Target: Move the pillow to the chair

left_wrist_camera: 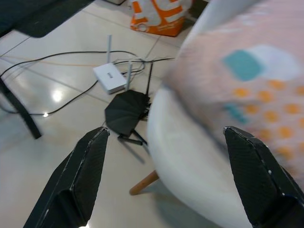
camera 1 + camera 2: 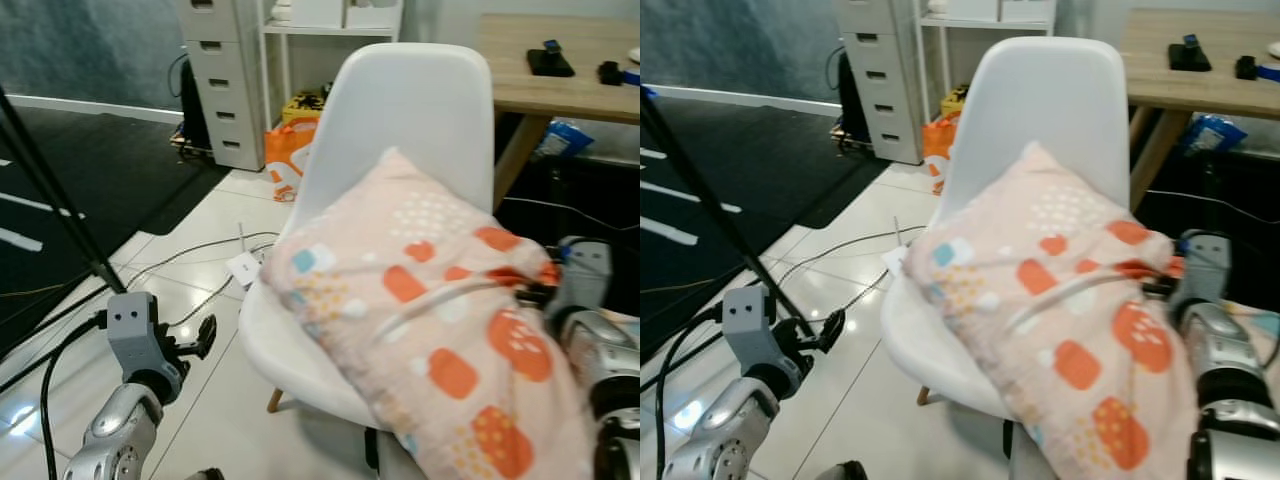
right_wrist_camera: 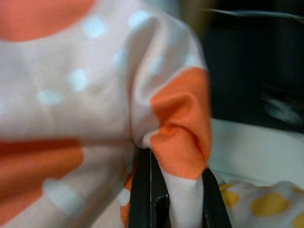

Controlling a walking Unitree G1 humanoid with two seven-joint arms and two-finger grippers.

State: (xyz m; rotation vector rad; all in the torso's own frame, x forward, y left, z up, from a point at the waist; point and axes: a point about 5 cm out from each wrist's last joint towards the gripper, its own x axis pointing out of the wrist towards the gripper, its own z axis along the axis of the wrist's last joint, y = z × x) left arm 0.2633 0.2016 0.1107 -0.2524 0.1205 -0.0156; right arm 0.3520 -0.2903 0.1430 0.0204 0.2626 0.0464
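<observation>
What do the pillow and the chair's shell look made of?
Pillow: soft printed fabric, likely cotton; it creases and bunches where the right pincer pinches it. Chair: smooth white moulded shell, probably plastic, with a faint sheen; its leg looks wooden.

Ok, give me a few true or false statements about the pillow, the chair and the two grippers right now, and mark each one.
1. The pillow is lying on the white chair. True.
2. The right gripper is open and clear of the pillow. False: its fingers pinch a fold of the pillow's fabric.
3. The left gripper is open, off the pillow, beside the chair's seat. True.
4. The pillow is plain blue. False: it is pale pink with orange patches and white dots.
5. An orange bag sits on the floor behind the chair. True.
</observation>
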